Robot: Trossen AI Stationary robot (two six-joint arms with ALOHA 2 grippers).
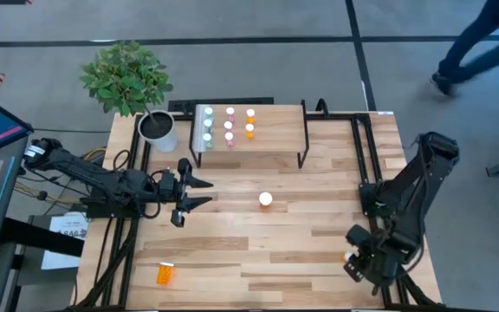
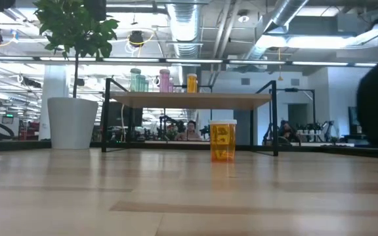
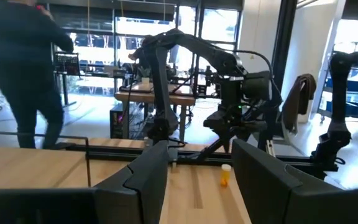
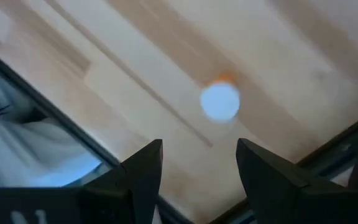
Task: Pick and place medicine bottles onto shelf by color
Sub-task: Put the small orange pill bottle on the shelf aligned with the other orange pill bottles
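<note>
the left gripper [image 1: 196,192] hung open and empty over the tabletop [image 1: 319,234], at about nine o'clock from the table's centre, its two dark fingers [image 3: 143,180] spread with bare wood between them and pointing toward three o'clock. the right gripper [image 1: 352,264] sat low at the table's five o'clock corner, its jaws also apart and holding nothing; in the right wrist view a small orange bottle with a white cap [image 4: 220,99] stood upright on the wood just ahead of the gap between the fingers, apart from both. the same bottle showed as a speck of orange beside the gripper in the high view.

out from the grippers, a larger orange bottle [image 1: 266,199] stood upright near the table's centre, at three o'clock from the left gripper and well apart from it; the low view showed it in front of the shelf, yellow-orange with a pale cap. another orange bottle [image 1: 165,274] lay on its side near the seven o'clock edge.

the shelf [image 1: 275,139], a light-wood board on black legs, stood at twelve o'clock. on its left half stood three short columns of bottles: green ones [image 1: 207,123] outermost, pink ones [image 1: 230,126] next, orange ones [image 1: 249,123] innermost.

a potted plant [image 1: 128,82] stood at the eleven o'clock corner, just beside the shelf. a person [image 1: 475,43] was on the floor beyond the table at one o'clock.
</note>
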